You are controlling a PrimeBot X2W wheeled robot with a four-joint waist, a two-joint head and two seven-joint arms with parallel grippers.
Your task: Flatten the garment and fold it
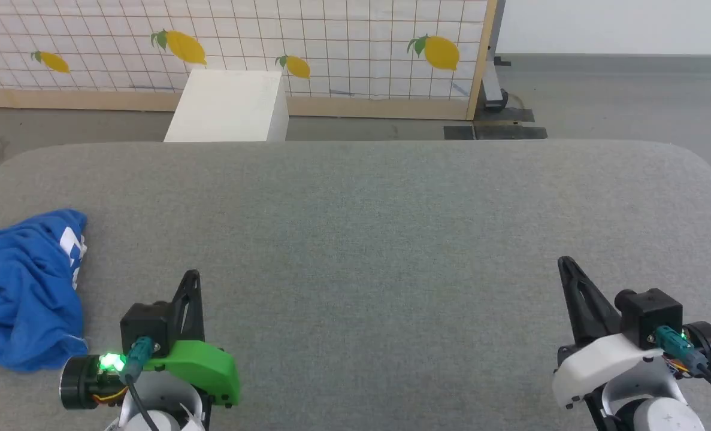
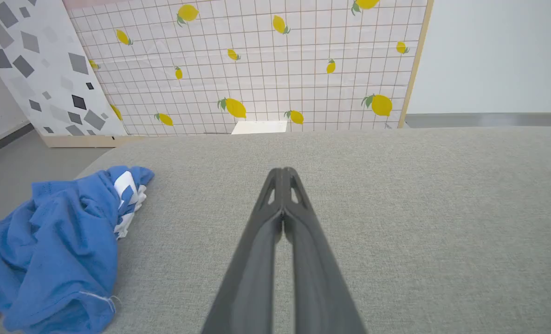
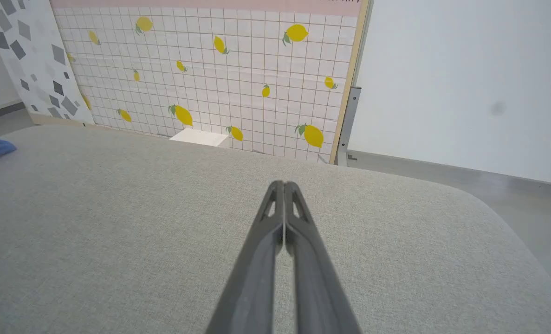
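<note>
1. Grippers. The left gripper (image 1: 191, 281) and the right gripper (image 1: 569, 269) are found at the near edge of the grey padded surface (image 1: 355, 227). In both wrist views the two dark fingers are pressed together along their length. Both claws are fully closed and nothing is held in either.

2. Garment position. The garment (image 1: 23, 293) is located at the far left of the surface, just beside the left gripper and well apart from the right one. In the left wrist view the garment (image 2: 48, 246) is seen close to the surface's left edge. Whether any of it overhangs cannot be determined.

3. Hazards.
- If the heap is pinched blind, several layers are likely to be taken at once, and the shirt would then be lifted as a clump rather than opened.
- If it is dragged by one point only, twisting is to be expected.
- If it is pushed leftward, it could be shed off the edge onto the floor.
- A long reach is required of the right arm, so a weak or missed grasp is probable.

4. Garment appearance. A crumpled royal-blue jersey T-shirt is presented, bunched into deep soft folds. White patches, apparently lettering, are exposed at its far end. A hem with a loose thread is visible nearest the camera. No collar or sleeve can be identified.

5. Background. A white box (image 1: 229, 108) is set beyond the far edge, and a lemon-patterned grid panel (image 1: 331, 36) is erected behind it.
</note>
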